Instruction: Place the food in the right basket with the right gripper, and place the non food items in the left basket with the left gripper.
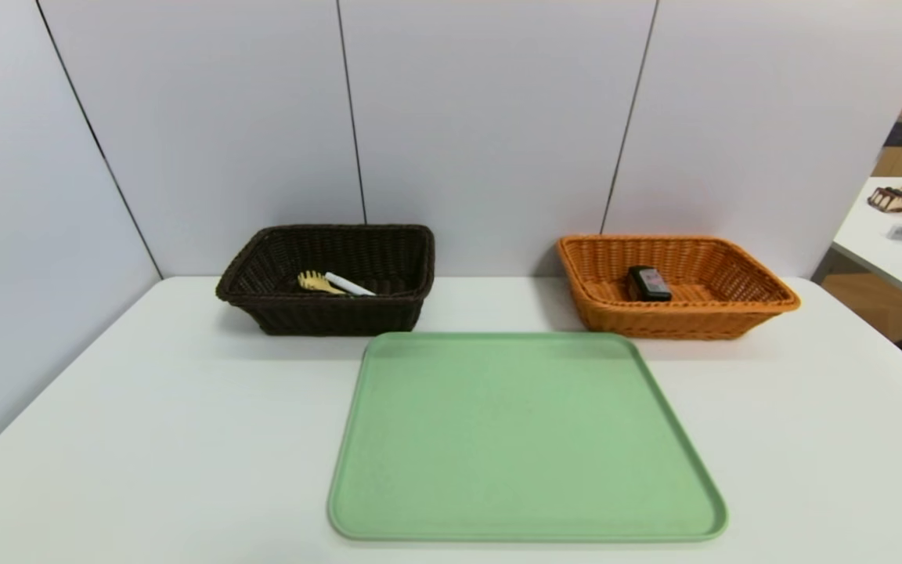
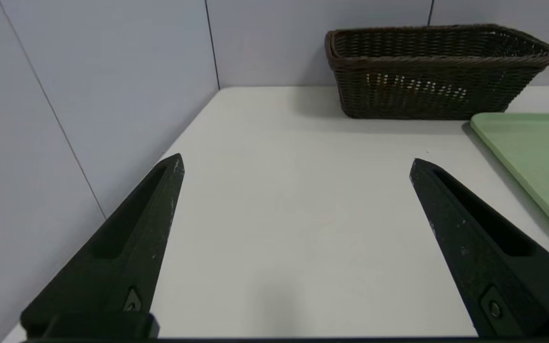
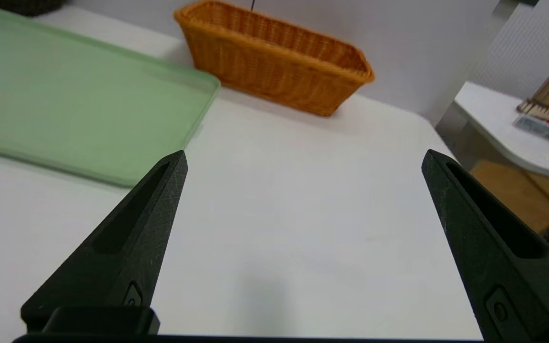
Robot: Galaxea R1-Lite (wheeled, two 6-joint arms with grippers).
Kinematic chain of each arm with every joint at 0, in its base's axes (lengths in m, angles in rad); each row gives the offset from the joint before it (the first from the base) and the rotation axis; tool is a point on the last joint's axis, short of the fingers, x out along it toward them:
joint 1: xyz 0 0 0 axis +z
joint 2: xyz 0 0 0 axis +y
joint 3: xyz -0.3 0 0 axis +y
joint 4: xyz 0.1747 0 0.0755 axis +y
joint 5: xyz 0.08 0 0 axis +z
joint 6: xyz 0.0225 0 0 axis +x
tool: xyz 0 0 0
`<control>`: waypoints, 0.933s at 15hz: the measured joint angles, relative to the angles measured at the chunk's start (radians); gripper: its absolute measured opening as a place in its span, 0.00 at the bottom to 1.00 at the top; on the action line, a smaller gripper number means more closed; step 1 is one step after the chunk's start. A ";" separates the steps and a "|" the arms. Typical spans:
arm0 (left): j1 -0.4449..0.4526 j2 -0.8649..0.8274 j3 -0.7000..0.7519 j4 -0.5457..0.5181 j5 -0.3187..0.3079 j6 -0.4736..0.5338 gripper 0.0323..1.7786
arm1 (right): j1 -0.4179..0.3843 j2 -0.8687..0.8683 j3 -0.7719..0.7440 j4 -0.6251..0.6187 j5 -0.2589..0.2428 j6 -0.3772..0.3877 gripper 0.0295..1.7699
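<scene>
At upper right of the head view, the black carton (image 1: 647, 283) lies inside the orange basket (image 1: 678, 309); right gripper (image 3: 305, 152) released, nearer; left gripper (image 2: 297, 156) released, still moving; no further transfer appears required.

Left basket (image 1: 333, 313): beyond the left gripper (image 2: 297, 156), to its right; contains pasta spoon (image 1: 318, 283) and marker (image 1: 349, 284). Right basket (image 1: 678, 319): beyond the right gripper (image 3: 305, 152); contains carton (image 1: 648, 283). Tray (image 1: 525, 439): between grippers, nearer than both baskets.

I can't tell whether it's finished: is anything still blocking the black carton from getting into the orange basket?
Nothing visible does: the carton already lies inside the orange basket.
</scene>
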 joint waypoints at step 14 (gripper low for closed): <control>0.000 0.000 0.000 0.172 -0.106 -0.070 0.95 | 0.002 0.000 -0.001 0.050 -0.006 -0.002 0.96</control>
